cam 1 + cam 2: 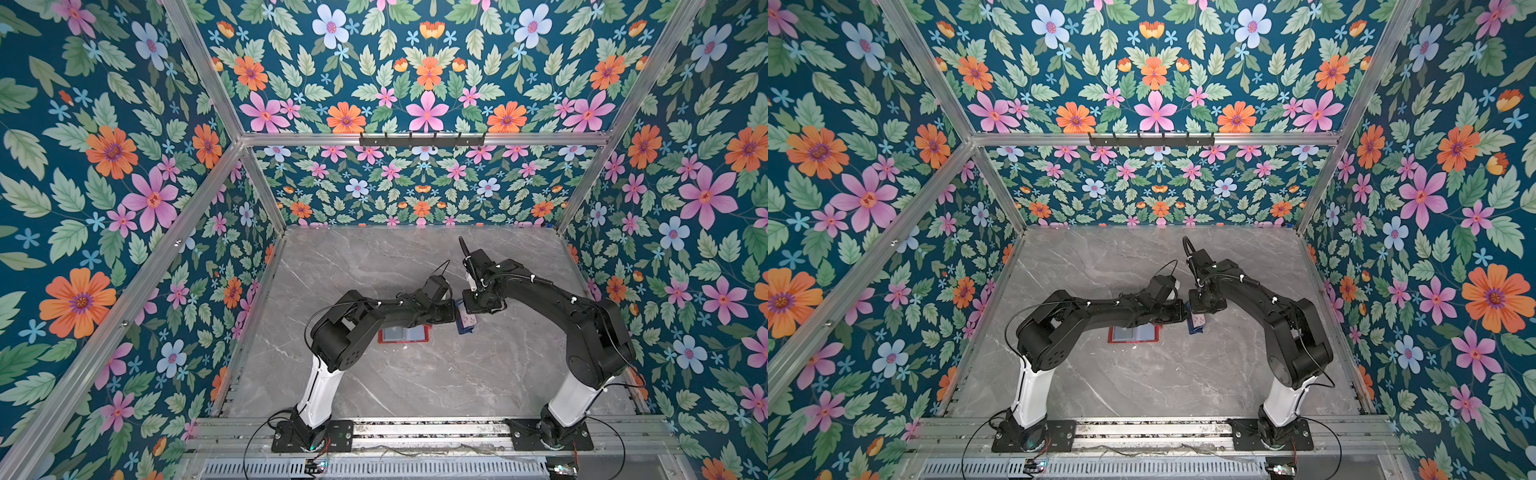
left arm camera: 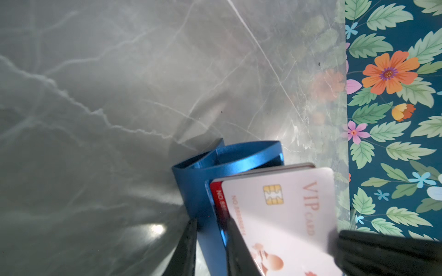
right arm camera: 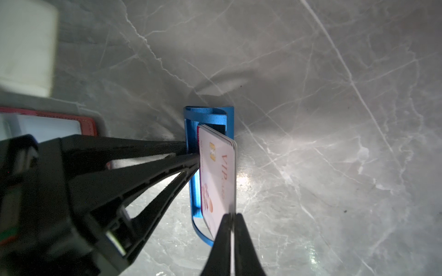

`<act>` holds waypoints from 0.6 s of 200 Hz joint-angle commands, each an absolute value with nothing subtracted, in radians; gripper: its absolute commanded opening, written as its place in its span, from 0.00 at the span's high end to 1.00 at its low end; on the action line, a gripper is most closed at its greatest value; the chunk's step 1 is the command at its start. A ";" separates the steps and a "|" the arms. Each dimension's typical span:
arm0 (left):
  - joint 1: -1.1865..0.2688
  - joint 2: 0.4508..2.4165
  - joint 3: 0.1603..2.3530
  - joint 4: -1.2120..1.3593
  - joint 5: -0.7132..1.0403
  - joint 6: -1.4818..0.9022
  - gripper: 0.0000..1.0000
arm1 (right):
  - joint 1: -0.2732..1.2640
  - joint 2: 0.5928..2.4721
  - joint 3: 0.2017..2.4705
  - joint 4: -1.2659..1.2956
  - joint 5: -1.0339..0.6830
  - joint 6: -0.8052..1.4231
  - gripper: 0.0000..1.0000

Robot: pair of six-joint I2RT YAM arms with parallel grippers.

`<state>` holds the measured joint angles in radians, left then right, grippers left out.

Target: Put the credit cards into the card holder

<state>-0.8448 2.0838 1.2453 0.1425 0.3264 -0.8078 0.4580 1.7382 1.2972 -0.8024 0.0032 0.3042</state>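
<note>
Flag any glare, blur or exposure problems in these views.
Left wrist view: hot glare spot on the table; the white card is washed out and soft. Right wrist view: glare beside the blue tray; a pale shape is out of focus. Both top views: even, sharp.

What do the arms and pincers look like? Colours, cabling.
Left arm and right arm match: black links, white lower link, black base plate. Thin black cables with white ties. Left pincer and right pincer: black, long tapered fingers.
</note>
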 commanded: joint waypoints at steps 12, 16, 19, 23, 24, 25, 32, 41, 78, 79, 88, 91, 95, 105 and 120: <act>-0.845 2.085 1.238 0.078 0.298 -0.800 0.77 | 0.460 1.729 1.296 -0.814 0.009 0.300 0.92; -0.845 2.086 1.238 0.078 0.299 -0.800 0.77 | 0.461 1.730 1.294 -0.814 0.009 0.302 0.91; -0.846 2.086 1.238 0.078 0.298 -0.801 0.77 | 0.460 1.729 1.294 -0.812 0.008 0.302 0.90; -0.846 2.086 1.238 0.078 0.298 -0.801 0.77 | 0.460 1.730 1.293 -0.813 0.008 0.303 0.89; -0.847 2.086 1.238 0.078 0.298 -0.801 0.77 | 0.461 1.730 1.293 -0.813 0.008 0.303 0.88; -0.847 2.086 1.238 0.078 0.298 -0.801 0.77 | 0.461 1.731 1.293 -0.812 0.008 0.303 0.88; -0.847 2.086 1.239 0.078 0.298 -0.801 0.77 | 0.461 1.732 1.291 -0.812 0.009 0.306 0.84; -0.847 2.086 1.238 0.078 0.299 -0.799 0.77 | 0.460 1.733 1.288 -0.809 0.009 0.309 0.80; -0.847 2.085 1.238 0.077 0.299 -0.798 0.77 | 0.461 1.743 1.269 -0.774 -0.019 0.319 0.68; -0.847 2.085 1.238 0.077 0.299 -0.798 0.77 | 0.460 1.744 1.268 -0.773 -0.019 0.319 0.68; -0.847 2.085 1.237 0.077 0.299 -0.798 0.77 | 0.460 1.749 1.267 -0.769 -0.025 0.321 0.67; -0.846 2.083 1.236 0.077 0.298 -0.798 0.77 | 0.459 1.751 1.266 -0.767 -0.025 0.322 0.67; -0.847 2.083 1.237 0.077 0.299 -0.798 0.77 | 0.460 1.753 1.265 -0.765 -0.025 0.322 0.67; -0.847 2.083 1.237 0.077 0.297 -0.798 0.77 | 0.459 1.759 1.264 -0.759 -0.028 0.325 0.67; -0.848 2.083 1.235 0.077 0.297 -0.798 0.77 | 0.458 1.768 1.262 -0.752 -0.033 0.328 0.67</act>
